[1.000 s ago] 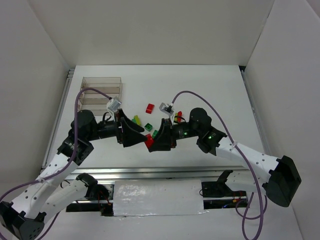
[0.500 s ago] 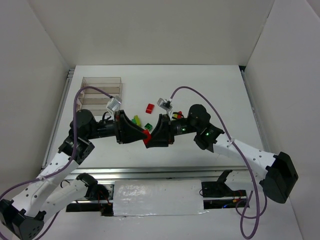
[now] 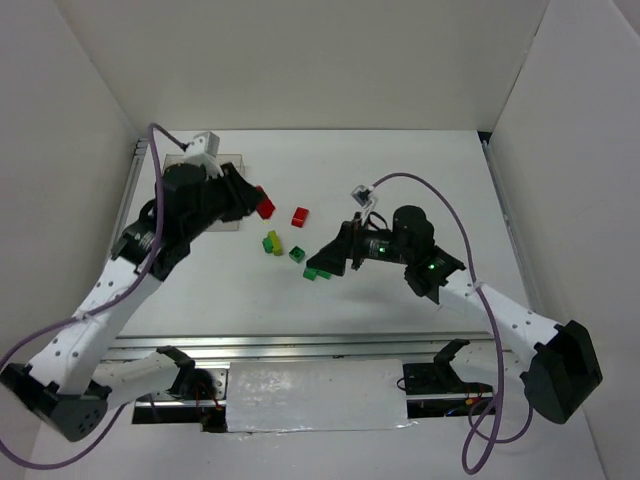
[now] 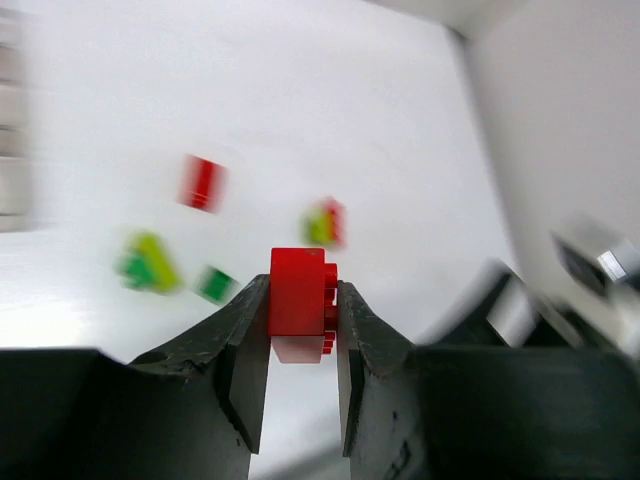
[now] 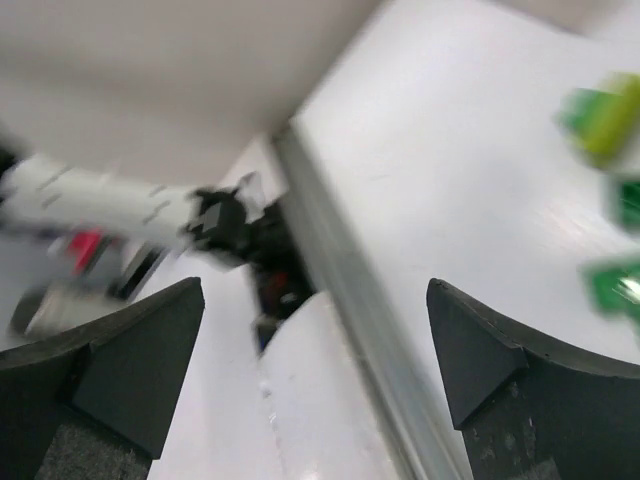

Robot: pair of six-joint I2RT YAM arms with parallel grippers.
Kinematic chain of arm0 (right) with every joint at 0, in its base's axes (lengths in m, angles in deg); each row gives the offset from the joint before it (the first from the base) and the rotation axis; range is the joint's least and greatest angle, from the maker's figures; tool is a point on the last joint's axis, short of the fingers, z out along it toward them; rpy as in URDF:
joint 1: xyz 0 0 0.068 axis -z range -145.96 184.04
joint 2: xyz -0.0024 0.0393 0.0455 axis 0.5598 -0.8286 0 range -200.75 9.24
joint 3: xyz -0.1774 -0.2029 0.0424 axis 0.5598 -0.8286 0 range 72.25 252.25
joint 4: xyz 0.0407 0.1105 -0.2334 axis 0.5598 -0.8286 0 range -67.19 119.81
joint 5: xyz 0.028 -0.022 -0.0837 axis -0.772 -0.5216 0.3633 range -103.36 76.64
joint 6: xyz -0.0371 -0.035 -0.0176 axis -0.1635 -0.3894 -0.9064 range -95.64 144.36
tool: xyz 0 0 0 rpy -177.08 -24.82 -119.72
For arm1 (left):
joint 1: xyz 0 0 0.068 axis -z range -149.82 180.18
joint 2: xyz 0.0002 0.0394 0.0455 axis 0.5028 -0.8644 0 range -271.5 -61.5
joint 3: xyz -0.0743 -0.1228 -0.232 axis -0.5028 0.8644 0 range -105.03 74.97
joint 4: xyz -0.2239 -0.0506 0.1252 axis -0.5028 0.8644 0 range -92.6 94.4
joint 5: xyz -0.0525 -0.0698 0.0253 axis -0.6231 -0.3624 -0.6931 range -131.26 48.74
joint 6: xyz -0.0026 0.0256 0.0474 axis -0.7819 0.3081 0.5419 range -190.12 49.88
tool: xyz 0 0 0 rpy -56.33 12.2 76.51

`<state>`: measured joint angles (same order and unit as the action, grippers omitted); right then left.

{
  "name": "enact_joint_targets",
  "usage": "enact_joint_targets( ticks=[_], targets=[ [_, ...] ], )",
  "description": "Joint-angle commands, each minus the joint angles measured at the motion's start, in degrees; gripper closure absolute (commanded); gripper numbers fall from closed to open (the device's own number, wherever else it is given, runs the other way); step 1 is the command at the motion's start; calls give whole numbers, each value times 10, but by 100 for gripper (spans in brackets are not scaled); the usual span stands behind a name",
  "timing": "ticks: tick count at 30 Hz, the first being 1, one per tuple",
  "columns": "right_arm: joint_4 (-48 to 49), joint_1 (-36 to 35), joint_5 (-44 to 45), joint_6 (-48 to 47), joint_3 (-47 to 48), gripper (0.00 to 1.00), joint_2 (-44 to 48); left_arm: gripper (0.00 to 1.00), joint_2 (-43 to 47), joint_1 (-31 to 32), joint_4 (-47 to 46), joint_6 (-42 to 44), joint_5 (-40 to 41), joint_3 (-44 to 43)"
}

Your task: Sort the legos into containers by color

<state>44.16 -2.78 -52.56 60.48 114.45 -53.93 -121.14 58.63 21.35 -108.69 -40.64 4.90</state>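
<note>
**Top external view.** The left gripper (image 3: 256,203) is pinching a small red plastic brick (image 3: 265,207). It is carrying the brick above the table, just beside the clear plastic three-compartment tray (image 3: 238,159), which the arm is largely hiding. The right gripper (image 3: 333,256) is standing spread and empty, with a green brick pair (image 3: 317,271) just beside it. A second red brick (image 3: 300,216), a yellow-green and green pair (image 3: 271,243) and a dark green brick (image 3: 297,254) are lying loose between the arms.

**Left wrist view.** The fingers (image 4: 245,350) are clamping the red brick across its studded top and underside. In my judgement the brick is light, rigid and smooth. A centred hold on its flat faces suits it, while a pinch on an edge is likely to let it twist out.

**Right wrist view.** The picture is blurring, but the jaws are standing wide apart with nothing between them.
</note>
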Motion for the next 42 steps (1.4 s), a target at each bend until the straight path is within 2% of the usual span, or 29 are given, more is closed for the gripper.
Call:
enact_joint_targets(
  ticks=[1, 3, 6, 8, 9, 10, 11, 13, 16, 19, 22, 23, 24, 25, 28, 35, 37, 39, 41, 42],
  targets=[
    [-124, 34, 158, -4, -19, 0, 44, 100, -93, -91, 100, -36, 264, -60],
    [-158, 35, 174, -16, -16, 0, 60, 100, -171, -169, 61, -52, 227, -93],
    [-172, 35, 164, -19, -25, 0, 85, 100, -290, -210, -6, -58, 253, -158],
    [-172, 32, 156, -19, -33, 0, 105, 100, -382, -224, -45, -31, 266, -199],
    [-172, 32, 153, -18, -40, 0, 111, 100, -411, -228, -67, -21, 268, -252],
    [-174, 27, 151, -19, -41, 0, 116, 100, -474, -232, -75, 7, 271, -283],
    [-184, 22, 150, -20, -41, 0, 124, 100, -506, -239, -74, 16, 281, -345],
    [-194, 17, 142, -25, -44, 0, 136, 100, -583, -247, -67, 41, 286, -399],
    [-210, 13, 149, -35, -48, 0, 155, 100, -634, -258, -74, 63, 285, -451],
    [-223, 13, 145, -51, -41, 0, 157, 92, -637, -265, -126, 75, 271, -420],
    [-252, 12, 141, -75, -10, 0, 141, 79, -645, -272, -149, 74, 252, -409],
    [-261, 13, 137, -82, -3, 0, 137, 65, -646, -273, -156, 75, 250, -405],
    [-264, 13, 134, -86, 9, 0, 132, 56, -652, -273, -161, 82, 245, -407],
    [-267, 14, 130, -88, 14, 0, 131, 41, -656, -273, -157, 81, 246, -411],
    [-273, 13, 122, -93, 23, 0, 134, 25, -660, -273, -159, 72, 250, -406],
    [-282, 13, 134, -103, 21, 0, 140, 23, -636, -274, -182, 60, 254, -358],
    [-286, 13, 141, -105, 21, 0, 135, 16, -622, -263, -186, 65, 236, -345],
    [-287, 12, 154, -103, 21, 0, 136, 13, -595, -242, -234, 124, 153, -327],
    [-286, 14, 166, -98, 23, 0, 140, 6, -594, -181, -234, 192, 149, -341],
    [-288, 14, 173, -96, 25, 0, 143, 6, -605, -159, -217, 214, 142, -353]
  ],
)
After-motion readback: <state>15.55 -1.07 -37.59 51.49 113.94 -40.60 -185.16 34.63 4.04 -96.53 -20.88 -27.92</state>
